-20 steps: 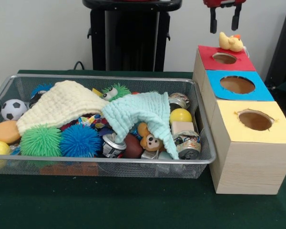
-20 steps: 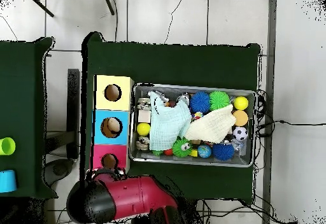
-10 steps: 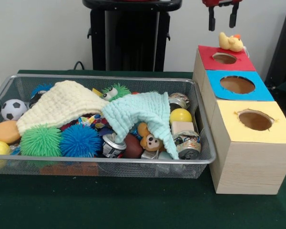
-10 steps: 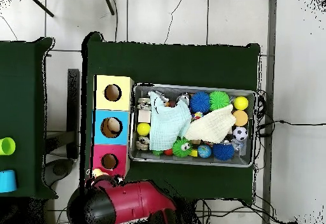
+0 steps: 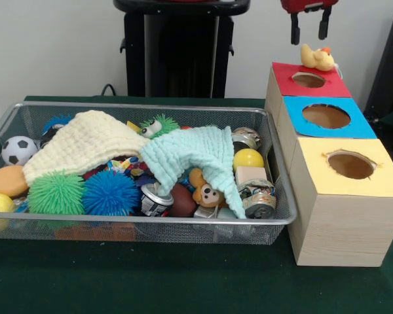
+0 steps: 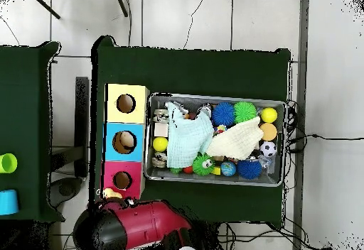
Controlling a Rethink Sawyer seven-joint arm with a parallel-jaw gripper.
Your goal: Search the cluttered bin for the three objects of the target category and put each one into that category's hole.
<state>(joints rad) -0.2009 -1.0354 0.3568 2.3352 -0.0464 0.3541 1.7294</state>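
Bin (image 5: pixel 144 221) sits left of the three boxes, packed. At its left are a soccer ball (image 5: pixel 18 150) and spiky balls, with a cream cloth (image 5: pixel 85 140) draped over that half. My guess is the target category is plush. Green fuzzy toy (image 5: pixel 158 125) with eyes pokes out at the far-middle. It's probably light and squashy, so pinch the body, not the fuzz. Mint cloth (image 5: pixel 196 154) covers the centre-right, and the monkey plush (image 5: pixel 206 191) is half under its near edge, wedged between a brown ball and crushed cans (image 5: pixel 259 203). It's soft and light, so grab the exposed head, though the cloth may drag along. On the right, the red hole (image 5: pixel 308 80) is the far one. The plush duck (image 5: pixel 316 57) rests on the red top just beyond the hole, not in it. It's rounded and compressible, so squeeze across the body. Gripper (image 5: pixel 308 27) hangs above the duck, fingers spread, holding nothing.
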